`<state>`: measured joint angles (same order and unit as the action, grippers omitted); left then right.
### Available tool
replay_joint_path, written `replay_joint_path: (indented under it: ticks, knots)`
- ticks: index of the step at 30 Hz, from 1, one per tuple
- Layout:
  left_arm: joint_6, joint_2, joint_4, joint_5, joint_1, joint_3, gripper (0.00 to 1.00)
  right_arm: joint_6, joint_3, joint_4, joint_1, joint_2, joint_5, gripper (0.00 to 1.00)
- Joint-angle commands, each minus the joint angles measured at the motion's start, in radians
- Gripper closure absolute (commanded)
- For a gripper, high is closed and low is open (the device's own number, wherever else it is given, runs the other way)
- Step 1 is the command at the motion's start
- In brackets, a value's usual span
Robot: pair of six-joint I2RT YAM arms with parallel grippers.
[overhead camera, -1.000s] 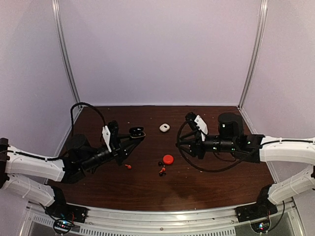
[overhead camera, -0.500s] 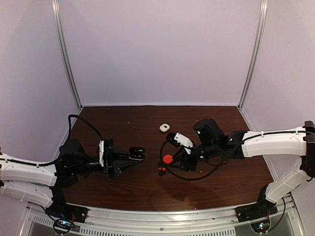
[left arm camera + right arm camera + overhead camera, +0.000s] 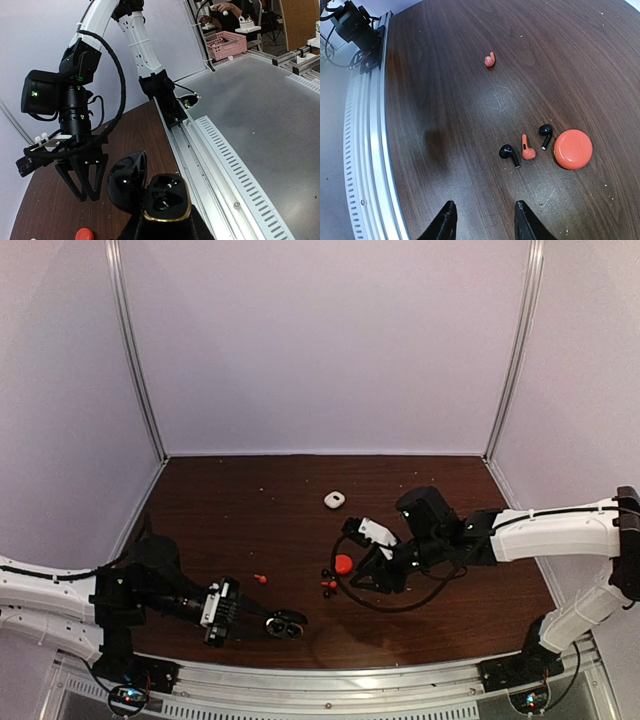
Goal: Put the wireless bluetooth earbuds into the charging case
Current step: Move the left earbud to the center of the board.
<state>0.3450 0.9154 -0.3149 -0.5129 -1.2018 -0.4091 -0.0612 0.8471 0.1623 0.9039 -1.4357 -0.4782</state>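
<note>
Evidently early: no earbud seated yet

Left gripper [image 3: 268,623] is pinching the open black charging case [image 3: 162,199] near the table's front edge (its wells are looking empty, though dark). Right gripper [image 3: 482,222], fingers spread and holding nothing, is hovering near a black earbud [image 3: 510,154], a red earbud [image 3: 527,149] and a second black earbud [image 3: 545,134], all lying beside the red case [image 3: 573,149]; a stray red earbud [image 3: 490,60] is lying well apart. Every insertion is remaining. Scuffed dark wood-grain tabletop [image 3: 250,500] is sitting between pale lilac walls [image 3: 320,340].
</note>
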Motion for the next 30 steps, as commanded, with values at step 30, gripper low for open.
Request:
replay_joint_path:
  ticks: [30]
  knots:
    - [-0.167,-0.172,-0.104,0.109,0.087,0.043,1.0,-0.142,0.556,0.431,0.104,-0.545,0.172,0.6]
